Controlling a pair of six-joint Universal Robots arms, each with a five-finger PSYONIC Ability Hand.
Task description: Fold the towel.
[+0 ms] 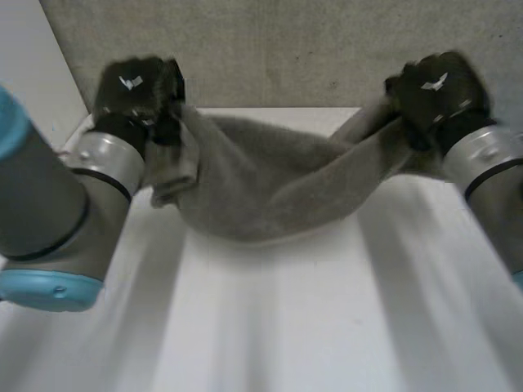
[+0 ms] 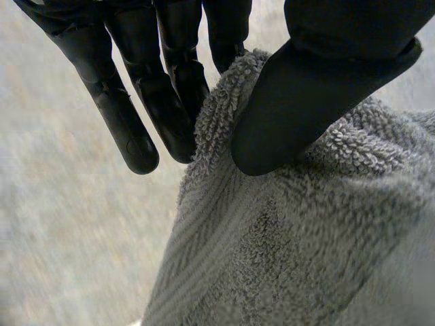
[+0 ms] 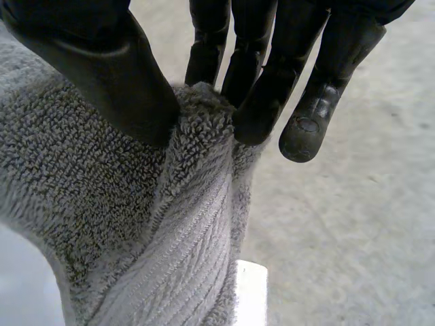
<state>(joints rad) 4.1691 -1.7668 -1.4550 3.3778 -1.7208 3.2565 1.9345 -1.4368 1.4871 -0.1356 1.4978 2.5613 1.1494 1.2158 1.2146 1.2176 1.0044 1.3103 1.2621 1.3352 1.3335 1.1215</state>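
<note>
A grey terry towel [image 1: 261, 184] hangs in a sagging arc between my two hands above the far part of the white table [image 1: 270, 327]. My left hand [image 1: 135, 90] pinches one end of the towel [image 2: 285, 231] between thumb [image 2: 299, 109] and fingers [image 2: 170, 102]. My right hand [image 1: 437, 90] pinches the other end of the towel [image 3: 136, 224] the same way, thumb [image 3: 115, 75] against fingers [image 3: 265, 81]. The towel's middle droops but hangs clear of the table.
A grey wall rises beyond the table's far edge. Both arms reach forward along the table's sides, the left arm [image 1: 57, 212] large at the near left. The table's corner [image 3: 251, 292] appears below the right hand.
</note>
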